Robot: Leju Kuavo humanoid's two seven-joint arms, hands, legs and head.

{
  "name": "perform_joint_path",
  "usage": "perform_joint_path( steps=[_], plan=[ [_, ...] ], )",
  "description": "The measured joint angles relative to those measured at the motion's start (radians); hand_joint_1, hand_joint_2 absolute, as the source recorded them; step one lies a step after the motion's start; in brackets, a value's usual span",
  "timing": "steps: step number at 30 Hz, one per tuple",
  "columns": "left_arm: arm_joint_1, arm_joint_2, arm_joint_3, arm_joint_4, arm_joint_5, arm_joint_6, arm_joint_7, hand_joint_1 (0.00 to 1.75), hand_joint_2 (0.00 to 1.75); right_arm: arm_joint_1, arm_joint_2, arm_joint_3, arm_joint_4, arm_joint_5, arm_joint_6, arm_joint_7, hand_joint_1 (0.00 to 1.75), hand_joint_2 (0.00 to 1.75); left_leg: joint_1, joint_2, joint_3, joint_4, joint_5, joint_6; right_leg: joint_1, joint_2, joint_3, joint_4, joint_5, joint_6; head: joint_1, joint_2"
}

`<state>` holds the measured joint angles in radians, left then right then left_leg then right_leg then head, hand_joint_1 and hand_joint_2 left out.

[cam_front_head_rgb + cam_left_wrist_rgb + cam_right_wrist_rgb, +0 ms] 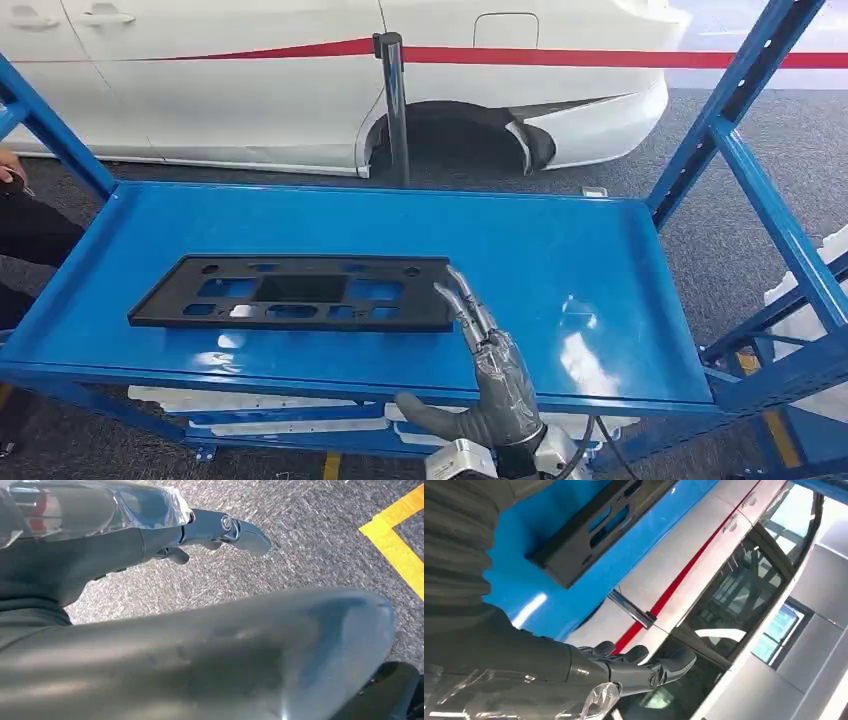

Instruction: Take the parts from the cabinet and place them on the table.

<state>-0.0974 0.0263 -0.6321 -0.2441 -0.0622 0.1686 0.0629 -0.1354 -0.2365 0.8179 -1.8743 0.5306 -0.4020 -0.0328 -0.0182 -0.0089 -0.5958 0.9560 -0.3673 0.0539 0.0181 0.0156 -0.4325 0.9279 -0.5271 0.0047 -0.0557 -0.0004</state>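
Observation:
A flat black plastic part (295, 292) with several cut-outs lies on the blue shelf (560, 250) of the cabinet, left of centre. My right hand (490, 365) reaches over the shelf's front edge, its fingers stretched out and apart, the fingertips (452, 285) at the part's right end; I cannot tell if they touch it. It holds nothing. In the right wrist view the part (594, 525) lies on the blue shelf (524, 590) beyond the hand (624, 667). My left hand (200, 535) hangs over the grey floor with nothing in it.
Blue uprights (760, 180) frame the cabinet at right and left. A white car (330, 80) stands behind it, with a post (395, 100) and its red belt in front. A person's dark sleeve (15, 200) is at the left edge. Yellow floor tape (400, 545) runs below.

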Motion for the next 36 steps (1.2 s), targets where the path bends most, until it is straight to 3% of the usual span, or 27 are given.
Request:
perform_joint_path(
  steps=[7, 16, 22, 27, 30, 33, 36],
  plan=[
    [0.000, -0.003, -0.009, 0.000, 0.026, 0.019, 0.002, 0.00, 0.00, 0.010, 0.046, 0.019, 0.102, -0.078, -0.073, 0.028, 0.00, 1.75, 0.000, 0.000, 0.000, 0.000, 0.000, 0.000, 0.000, 0.000, 0.000, 0.000, 0.000, 0.000, 0.000, 0.000],
    [-0.001, -0.006, -0.025, 0.000, 0.024, 0.020, 0.017, 0.00, 0.00, 0.008, 0.101, 0.081, 0.201, -0.172, -0.025, -0.039, 0.00, 1.75, 0.000, 0.000, 0.000, 0.000, 0.000, 0.000, 0.000, 0.000, 0.000, 0.000, 0.000, 0.000, 0.000, 0.000],
    [-0.006, -0.008, -0.040, 0.000, 0.013, 0.016, 0.020, 0.00, 0.00, -0.006, 0.113, 0.113, 0.219, -0.182, 0.002, -0.127, 0.00, 1.75, 0.001, 0.000, 0.000, 0.000, 0.000, 0.000, 0.000, 0.000, 0.000, 0.000, 0.000, 0.000, 0.000, 0.000],
    [-0.007, -0.008, -0.049, 0.000, 0.017, 0.014, 0.020, 0.00, 0.00, -0.022, 0.123, 0.123, 0.208, -0.141, -0.041, -0.170, 0.00, 1.75, 0.001, 0.000, 0.000, 0.000, 0.000, 0.000, 0.000, 0.000, 0.000, 0.000, 0.000, 0.000, 0.000, 0.000],
    [-0.007, -0.008, -0.053, 0.000, 0.028, 0.014, 0.019, 0.00, 0.00, -0.033, 0.130, 0.129, 0.187, -0.085, -0.105, -0.187, 0.00, 1.75, 0.001, 0.000, 0.000, 0.000, 0.000, 0.000, 0.000, 0.000, 0.000, 0.000, 0.000, 0.000, 0.000, 0.000],
    [-0.008, -0.008, -0.062, 0.000, 0.033, 0.018, 0.019, 0.00, 0.00, -0.041, 0.139, 0.130, 0.172, -0.032, -0.167, -0.188, 0.00, 1.75, 0.001, 0.000, 0.000, 0.000, 0.000, 0.000, 0.000, 0.000, 0.000, 0.000, 0.000, 0.000, 0.000, 0.000],
    [-0.007, -0.008, -0.066, 0.000, 0.044, 0.024, 0.019, 0.00, 0.00, -0.046, 0.146, 0.131, 0.168, 0.038, -0.205, -0.149, 0.00, 1.75, 0.001, 0.000, 0.000, 0.000, 0.000, 0.000, 0.000, 0.000, 0.000, 0.000, 0.000, 0.000, 0.000, 0.000]
  ],
)
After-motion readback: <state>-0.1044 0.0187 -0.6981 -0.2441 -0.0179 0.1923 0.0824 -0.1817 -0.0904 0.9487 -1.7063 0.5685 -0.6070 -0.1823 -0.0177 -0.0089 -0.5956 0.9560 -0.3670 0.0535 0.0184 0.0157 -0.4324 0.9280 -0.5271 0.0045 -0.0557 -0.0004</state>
